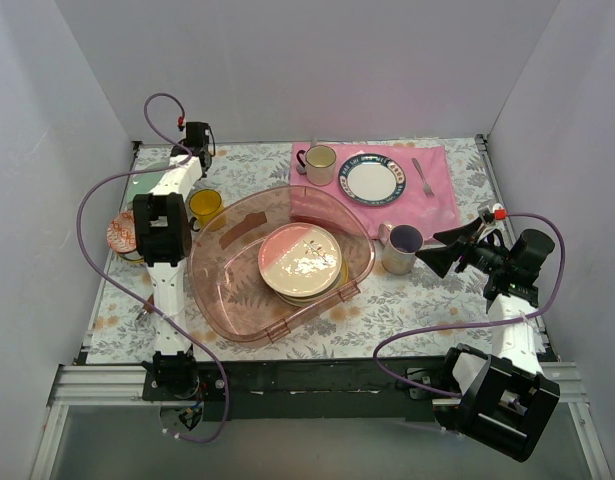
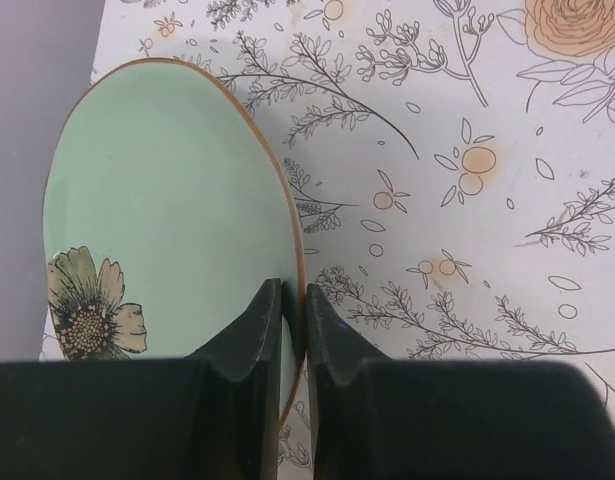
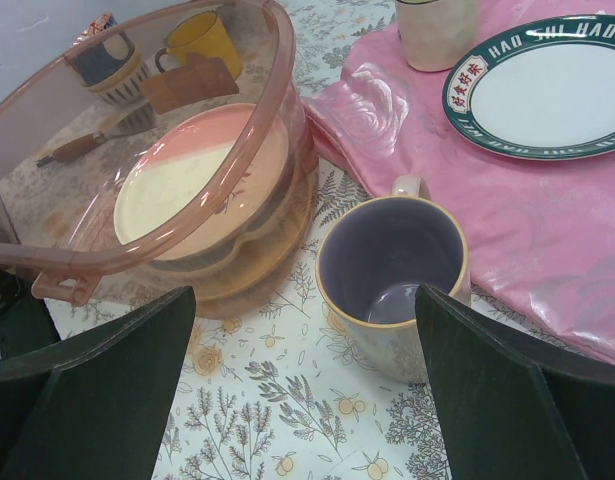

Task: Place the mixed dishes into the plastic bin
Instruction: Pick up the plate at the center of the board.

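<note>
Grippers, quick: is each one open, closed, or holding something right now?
Left gripper: closed on the rim of the large mint-green plate.
Right gripper: open, holding nothing; the grey mug sits just ahead of it.

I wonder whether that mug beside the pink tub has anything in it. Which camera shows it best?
The right wrist view: the mug sits close and central, its dark inside open to the camera and empty. The top view shows it small and from far above. The left wrist view does not show it at all.
</note>
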Robot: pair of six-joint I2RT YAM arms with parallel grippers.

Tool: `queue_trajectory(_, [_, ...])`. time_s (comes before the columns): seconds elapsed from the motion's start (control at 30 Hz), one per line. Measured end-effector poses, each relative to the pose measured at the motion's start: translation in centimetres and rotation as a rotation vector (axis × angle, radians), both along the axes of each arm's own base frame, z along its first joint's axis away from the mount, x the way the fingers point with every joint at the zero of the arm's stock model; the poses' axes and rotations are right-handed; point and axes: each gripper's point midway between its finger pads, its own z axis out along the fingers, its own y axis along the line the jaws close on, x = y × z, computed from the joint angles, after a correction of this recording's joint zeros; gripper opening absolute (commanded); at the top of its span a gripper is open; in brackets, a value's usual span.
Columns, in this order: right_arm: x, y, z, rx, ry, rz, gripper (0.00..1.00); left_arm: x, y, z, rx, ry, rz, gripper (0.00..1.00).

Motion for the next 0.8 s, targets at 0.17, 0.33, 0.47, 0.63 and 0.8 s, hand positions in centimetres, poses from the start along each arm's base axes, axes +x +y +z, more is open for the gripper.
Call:
queue_trajectory(0.17, [0.0, 0.0, 0.0, 0.0, 0.0, 0.0, 0.99, 0.0, 0.0, 1.0, -0.01, -0.014, -0.002, 0.0])
queue_trajectory(0.33, [0.0, 0.0, 0.0, 0.0, -0.001, 0.0, 0.99, -0.2, -0.3, 1.6, -0.024, -0.01, -0.014, 0.0])
queue_trajectory(0.47, [0.0, 0.0, 0.0, 0.0, -0.001, 0.0, 0.99, -0.3, -0.8, 3.2, -0.048, -0.032, -0.029, 0.0])
queue_trajectory(0.63, [0.0, 0.0, 0.0, 0.0, -0.001, 0.0, 0.99, 0.0, -2.4, 6.6, -0.091, -0.1, -0.067, 0.0])
queue_trajectory(0.8, [0.0, 0.0, 0.0, 0.0, 0.0, 0.0, 0.99, 0.3, -4.9, 8.3, -0.127, -0.136, -0.126, 0.0])
